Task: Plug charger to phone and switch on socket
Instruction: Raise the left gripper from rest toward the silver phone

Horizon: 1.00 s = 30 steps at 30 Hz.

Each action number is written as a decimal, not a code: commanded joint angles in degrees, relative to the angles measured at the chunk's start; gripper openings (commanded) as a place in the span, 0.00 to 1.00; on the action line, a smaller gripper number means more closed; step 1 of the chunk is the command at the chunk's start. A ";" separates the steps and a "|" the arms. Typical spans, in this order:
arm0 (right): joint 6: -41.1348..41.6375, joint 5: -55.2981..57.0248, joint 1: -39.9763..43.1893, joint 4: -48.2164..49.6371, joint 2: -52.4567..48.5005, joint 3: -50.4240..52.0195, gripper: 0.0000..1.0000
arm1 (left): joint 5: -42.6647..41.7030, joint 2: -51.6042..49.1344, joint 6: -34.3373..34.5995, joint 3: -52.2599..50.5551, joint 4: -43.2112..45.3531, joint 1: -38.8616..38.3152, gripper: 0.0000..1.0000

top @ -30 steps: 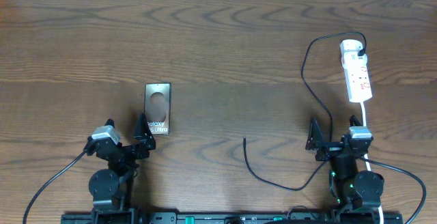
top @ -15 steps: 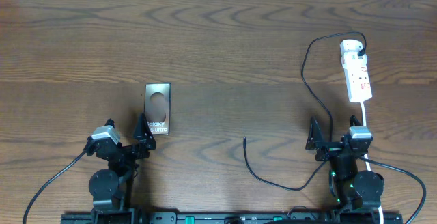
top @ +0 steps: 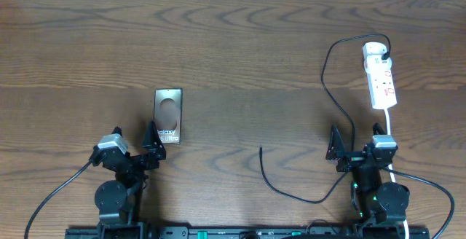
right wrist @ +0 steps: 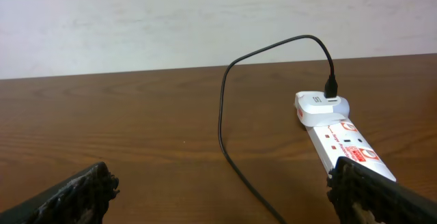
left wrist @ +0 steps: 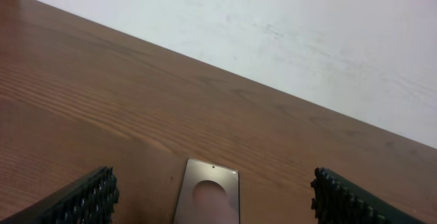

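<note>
Starting nearest the robot's base, both claws are raised above the table's near edge with their jaws spread wide and nothing between them: the left gripper (top: 151, 143) just short of the phone (top: 168, 116), the right gripper (top: 336, 148) beside a bend of the charger (top: 325, 86).

The step in hand is probably fetching the charger's connector tip (top: 261, 149), which lies free on the table (top: 240, 57) between the two arms. It would go best with a pinch just behind the tip, leaving the plug end sticking out, while the left claw steadies the phone against sliding. Which phone edge carries the port is too small to tell.

Farther back on the right lies the socket (top: 381, 79), with the charger plugged into its rounded far end and its white cord (top: 388, 122) trailing toward the right arm.

Count: two grippers, one phone, one charger, one socket, one white cord.
</note>
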<state>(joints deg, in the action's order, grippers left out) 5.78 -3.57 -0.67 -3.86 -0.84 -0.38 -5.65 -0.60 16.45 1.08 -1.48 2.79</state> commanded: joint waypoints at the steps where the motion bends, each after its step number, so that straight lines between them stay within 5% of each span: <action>1: -0.28 0.44 -0.55 -0.24 0.15 0.07 0.99 | -1.16 0.26 -0.76 -0.85 -2.14 0.02 0.89; 30: -0.28 0.44 -0.55 -0.24 0.15 0.07 0.99 | 0.15 0.26 -0.76 -0.85 -2.14 0.02 0.89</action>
<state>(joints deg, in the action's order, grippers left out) 5.78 -3.57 -0.67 -3.84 -0.84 -0.38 -5.58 -0.60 16.45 1.08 -1.48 2.79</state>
